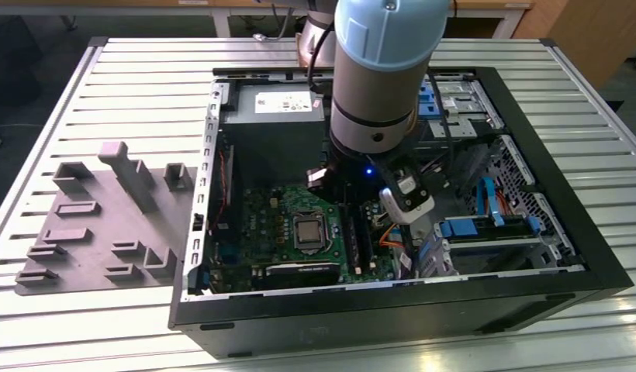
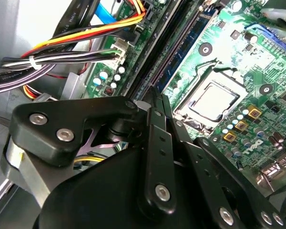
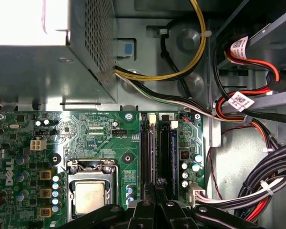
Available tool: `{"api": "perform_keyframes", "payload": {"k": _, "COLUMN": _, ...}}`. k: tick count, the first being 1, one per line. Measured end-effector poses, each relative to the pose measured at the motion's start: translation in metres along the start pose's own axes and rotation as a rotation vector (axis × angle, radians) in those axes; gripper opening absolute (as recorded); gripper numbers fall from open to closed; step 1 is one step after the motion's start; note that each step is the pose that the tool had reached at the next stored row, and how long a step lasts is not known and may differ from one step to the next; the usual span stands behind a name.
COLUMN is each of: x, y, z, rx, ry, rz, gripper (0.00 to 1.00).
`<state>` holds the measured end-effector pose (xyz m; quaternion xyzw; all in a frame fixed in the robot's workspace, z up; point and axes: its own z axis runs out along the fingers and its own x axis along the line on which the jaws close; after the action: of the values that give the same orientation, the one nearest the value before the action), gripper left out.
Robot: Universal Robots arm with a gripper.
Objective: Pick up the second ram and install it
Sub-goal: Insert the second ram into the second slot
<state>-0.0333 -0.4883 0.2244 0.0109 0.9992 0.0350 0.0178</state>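
Right over the long slots [image 3: 165, 148], the hand [image 3: 157, 187] hangs pressed together, lined up to push straight down.

The ram [image 3: 154, 152] is a long, narrow, dark stick. It stands on edge along the green board's slots, parallel to them, near the processor socket.

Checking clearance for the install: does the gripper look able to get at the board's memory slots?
Probably yes: the gripper hangs over the memory slots, nothing lies across them, and the cable bundle runs off to one side.
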Motion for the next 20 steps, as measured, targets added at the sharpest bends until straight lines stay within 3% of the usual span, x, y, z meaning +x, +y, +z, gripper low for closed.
{"api": "perform_keyframes", "payload": {"k": 20, "x": -0.0036, "y": 0.0003, "z": -0.0027, "rx": 0.0032, "ry": 0.0001, "rz": 0.0, "gripper": 0.11}}
